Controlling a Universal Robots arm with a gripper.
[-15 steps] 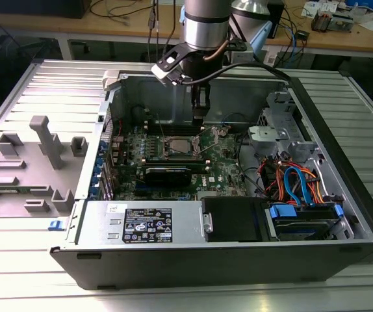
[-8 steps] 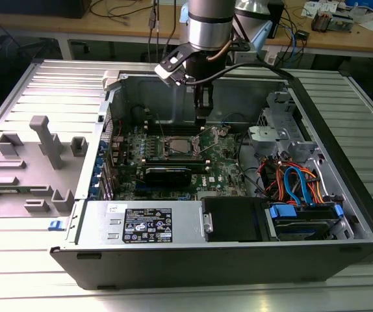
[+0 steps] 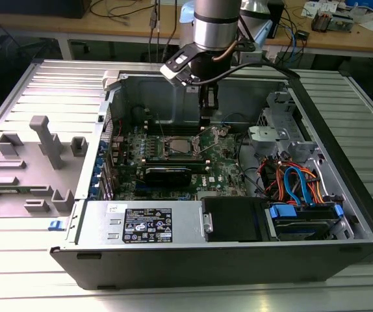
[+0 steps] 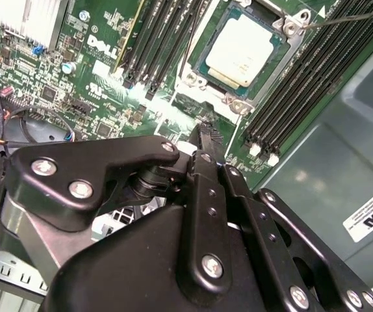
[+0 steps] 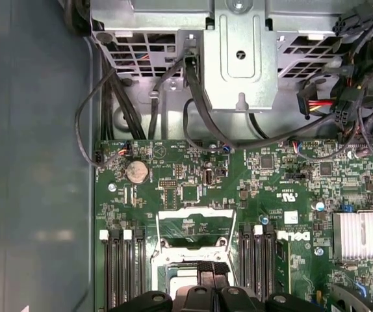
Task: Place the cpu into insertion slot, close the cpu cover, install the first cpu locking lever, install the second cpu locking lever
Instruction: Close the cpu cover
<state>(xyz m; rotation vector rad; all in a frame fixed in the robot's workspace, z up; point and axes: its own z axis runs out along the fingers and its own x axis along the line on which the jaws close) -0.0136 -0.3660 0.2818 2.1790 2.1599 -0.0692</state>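
A closed, empty gripper (image 4: 204,136) hovers above the green motherboard (image 4: 108,110) near the insertion slot (image 4: 198,64), where the cpu (image 4: 242,49) lies flat with the cpu cover (image 5: 196,212) raised; the chip seems light, stiff and fragile, best gripped by its edges.

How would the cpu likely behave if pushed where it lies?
The cpu looks stiff and probably light: a thin flat square. Its smooth metal top may be slippery. Lying inside the insertion slot, it likely would not slide.
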